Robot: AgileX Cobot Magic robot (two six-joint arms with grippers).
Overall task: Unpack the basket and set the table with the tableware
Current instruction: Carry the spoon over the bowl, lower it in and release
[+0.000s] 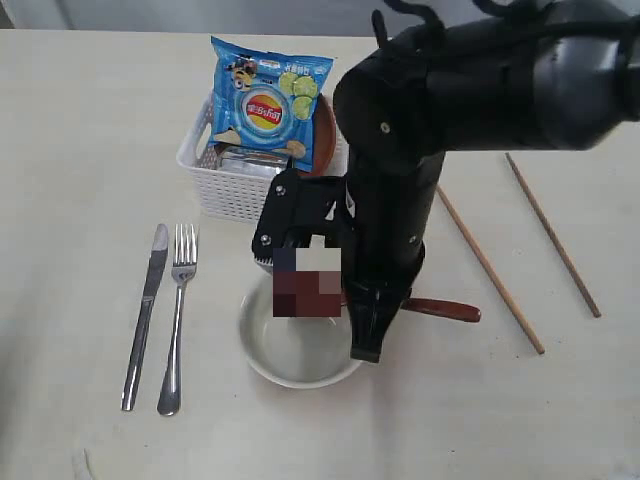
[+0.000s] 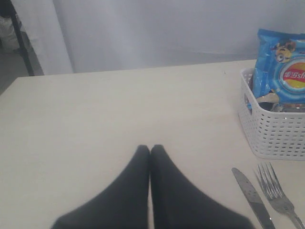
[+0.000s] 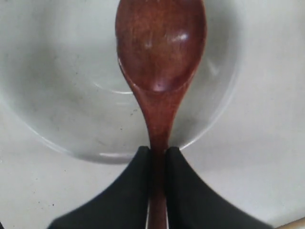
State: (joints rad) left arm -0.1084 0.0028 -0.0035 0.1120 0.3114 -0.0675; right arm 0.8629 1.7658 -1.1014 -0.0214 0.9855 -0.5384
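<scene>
The right hand [image 3: 158, 152] is clamped on the handle of the wooden spoon [image 3: 161, 43]. The spoon head extends straight ahead of the fingertips, over the inside of the off-white bowl [image 3: 57, 95], which sits on the table [image 3: 267, 119]. The left hand [image 2: 150, 149] is closed and empty, fingertips touching, above bare table. The knife [image 2: 250, 195], fork [image 2: 276, 191] and basket [image 2: 276, 133] lie ahead of it, off to one side.

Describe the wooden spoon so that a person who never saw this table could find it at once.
On the pale table, find the off-white bowl near the white basket. The right end effector grips a spoon by its handle, with the head over that bowl. Unlike the steel knife and fork beside the bowl and the thin straight chopsticks, it is reddish-brown wood with a rounded head.
</scene>
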